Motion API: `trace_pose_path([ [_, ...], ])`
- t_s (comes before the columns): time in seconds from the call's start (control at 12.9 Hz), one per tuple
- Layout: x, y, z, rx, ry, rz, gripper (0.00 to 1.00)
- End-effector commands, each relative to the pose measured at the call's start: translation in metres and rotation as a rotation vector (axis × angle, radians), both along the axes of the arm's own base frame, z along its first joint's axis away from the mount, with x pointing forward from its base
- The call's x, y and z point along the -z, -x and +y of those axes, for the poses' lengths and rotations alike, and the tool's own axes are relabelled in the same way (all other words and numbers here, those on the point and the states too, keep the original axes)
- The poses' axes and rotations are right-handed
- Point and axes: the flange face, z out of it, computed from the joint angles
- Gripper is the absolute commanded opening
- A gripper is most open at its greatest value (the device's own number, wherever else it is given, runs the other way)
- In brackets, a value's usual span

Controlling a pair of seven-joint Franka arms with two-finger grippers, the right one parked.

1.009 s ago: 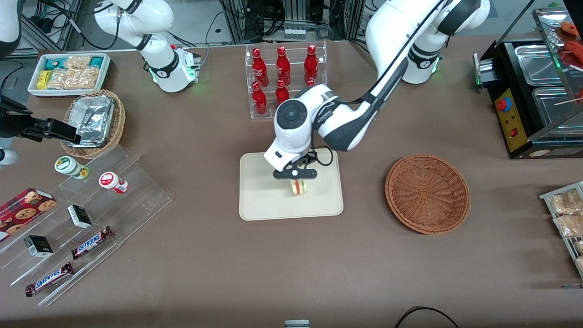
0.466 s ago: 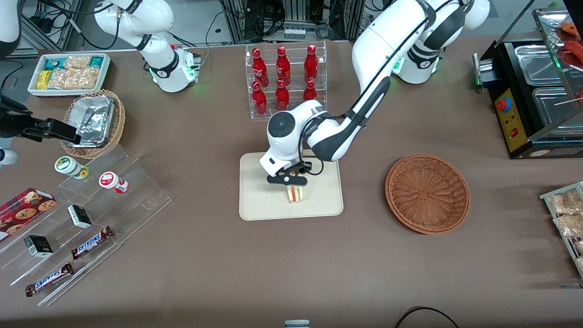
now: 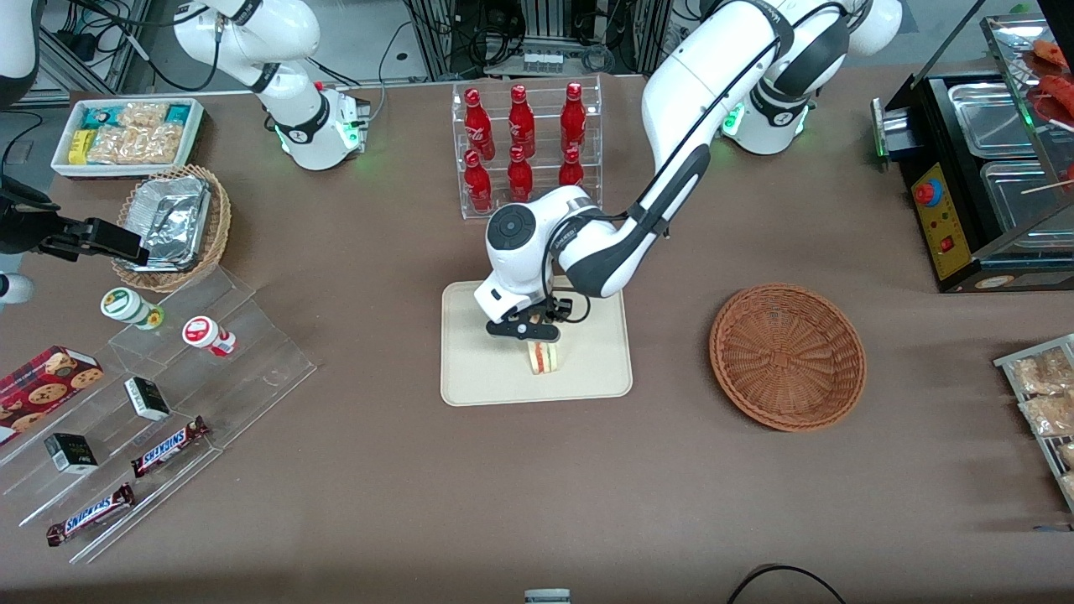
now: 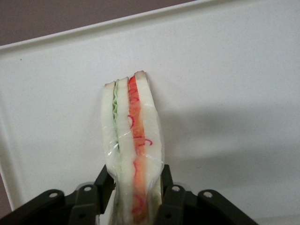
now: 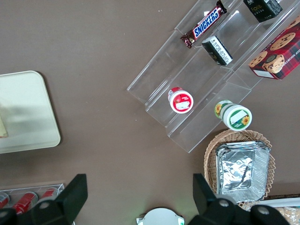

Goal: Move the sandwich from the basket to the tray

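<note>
Front view: your gripper (image 3: 532, 335) is low over the tray (image 3: 478, 377), the sandwich (image 3: 544, 358) standing on edge beneath it; the basket (image 3: 787, 356), toward the working arm's end, sits empty.

Left wrist view: fingers (image 4: 172, 199) are letting go of the sandwich (image 4: 133, 140) on both sides, tray (image 4: 225, 70) just beneath. Finish parting the jaws, then lift away; standing on edge, it will probably stay up.

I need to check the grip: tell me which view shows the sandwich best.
The left wrist view: the sandwich fills it, standing on the tray between the opening jaws. The front view shows it small; the right wrist view, barely an edge.
</note>
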Motion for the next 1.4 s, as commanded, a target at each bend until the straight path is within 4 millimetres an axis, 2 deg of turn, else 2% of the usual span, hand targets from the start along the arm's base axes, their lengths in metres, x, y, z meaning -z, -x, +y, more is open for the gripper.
trace_pose_path([
  [0.0,-0.024,-0.009,-0.001,-0.021,0.010,-0.040,0.99],
  [0.08,-0.039,-0.011,0.001,-0.028,0.016,-0.050,0.99],
  [0.16,-0.054,-0.021,0.011,-0.054,0.014,-0.055,0.99],
  [0.31,-0.104,-0.047,0.039,-0.171,0.078,-0.061,0.99],
  [0.39,-0.130,-0.050,0.048,-0.201,0.091,-0.058,0.99],
  [0.47,-0.156,-0.056,0.066,-0.238,0.086,-0.050,0.99],
  [0.7,-0.205,-0.070,0.119,-0.317,0.047,-0.030,0.99],
  [0.85,-0.232,-0.074,0.160,-0.360,0.031,-0.040,0.99],
  [1.01,-0.256,-0.069,0.212,-0.365,0.030,-0.034,0.99],
  [1.09,-0.268,-0.071,0.242,-0.342,0.042,-0.024,0.99],
  [1.16,-0.280,-0.074,0.280,-0.322,0.058,-0.002,0.99],
  [1.32,-0.296,-0.073,0.332,-0.281,0.055,0.022,0.99],
])
